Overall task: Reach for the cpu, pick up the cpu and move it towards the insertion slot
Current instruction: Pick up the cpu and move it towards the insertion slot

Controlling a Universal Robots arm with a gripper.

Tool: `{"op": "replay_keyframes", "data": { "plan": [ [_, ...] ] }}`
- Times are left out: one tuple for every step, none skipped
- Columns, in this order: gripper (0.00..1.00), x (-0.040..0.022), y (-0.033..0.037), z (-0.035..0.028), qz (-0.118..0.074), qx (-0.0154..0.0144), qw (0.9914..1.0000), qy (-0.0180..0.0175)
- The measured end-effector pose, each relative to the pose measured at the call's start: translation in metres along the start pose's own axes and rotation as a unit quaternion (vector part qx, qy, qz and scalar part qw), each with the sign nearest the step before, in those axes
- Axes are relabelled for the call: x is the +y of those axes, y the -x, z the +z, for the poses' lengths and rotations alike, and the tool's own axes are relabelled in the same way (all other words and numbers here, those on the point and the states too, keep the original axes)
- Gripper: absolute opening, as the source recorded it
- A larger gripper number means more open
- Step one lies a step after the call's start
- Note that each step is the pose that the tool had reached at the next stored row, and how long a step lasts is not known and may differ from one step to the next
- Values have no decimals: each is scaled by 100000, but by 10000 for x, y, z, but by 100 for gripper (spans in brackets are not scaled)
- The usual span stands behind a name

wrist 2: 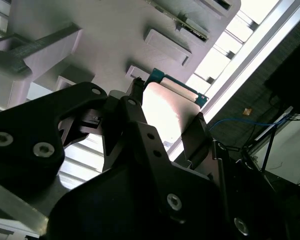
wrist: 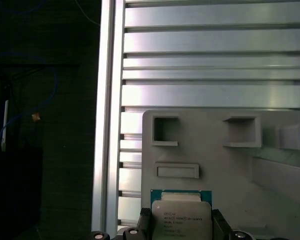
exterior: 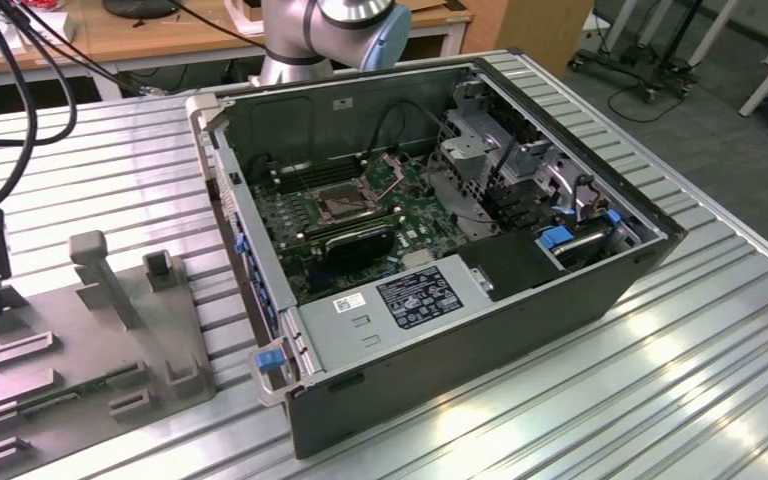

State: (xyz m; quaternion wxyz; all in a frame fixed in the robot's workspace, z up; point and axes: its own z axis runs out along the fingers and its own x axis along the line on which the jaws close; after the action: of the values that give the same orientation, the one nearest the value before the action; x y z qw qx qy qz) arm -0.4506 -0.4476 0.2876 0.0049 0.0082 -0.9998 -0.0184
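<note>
From where I stand, the hand (wrist: 181, 224) is down over the grey fixture (exterior: 91, 340) at the exterior view's left. In both wrist views its two dark fingers (wrist: 145, 222) sit against opposite edges of the cpu (wrist: 181, 215), so I take it to be pinching the chip by its sides. The chip lies flat, pale face up, with its thin green rim showing beyond the fingers. It sits over the fixture plate just beside a shallow rectangular recess. I cannot tell whether it has come clear of the plate or rests on it. The insertion slot (exterior: 335, 207) is well apart from here, down on the board inside the open computer case (exterior: 491, 330), which stands on the ribbed metal counter (exterior: 704, 400). To my eye the step in hand is securing and lifting the chip. Doing it well means an even squeeze on both edges so the chip stays level. The rise should be straight, so no corner catches the raised blocks of the fixture. The case wall stands between fixture and slot, so the carry needs height. A thin plate held only by its edges could tilt or slip if jolted, so slow and steady seems wise.
</note>
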Motion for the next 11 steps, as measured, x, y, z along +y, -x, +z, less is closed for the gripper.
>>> {"op": "replay_keyframes", "data": {
  "plan": [
    [55, 0, 0, 0, 1, 2, 100000, -1],
    [55, 0, 0, 0, 2, 3, 100000, -3],
    [55, 0, 0, 0, 2, 1, 100000, -1],
    [55, 0, 1, -1, 1, -1, 100000, 1],
    [55, 0, 1, -4, 1, 1, 100000, -2],
    [55, 0, 1, -9, 1, 6, 100000, -5],
    [55, 1, 1, -17, 2, 9, 100000, -7],
    [55, 1, 1, -24, 0, 5, 100000, -7],
    [55, 1, 1, -30, 1, -2, 100000, -2],
    [55, 1, 1, -36, 2, -1, 100000, 0],
    [55, 2, 1, -44, -1, 0, 100000, -1]
  ]
}}
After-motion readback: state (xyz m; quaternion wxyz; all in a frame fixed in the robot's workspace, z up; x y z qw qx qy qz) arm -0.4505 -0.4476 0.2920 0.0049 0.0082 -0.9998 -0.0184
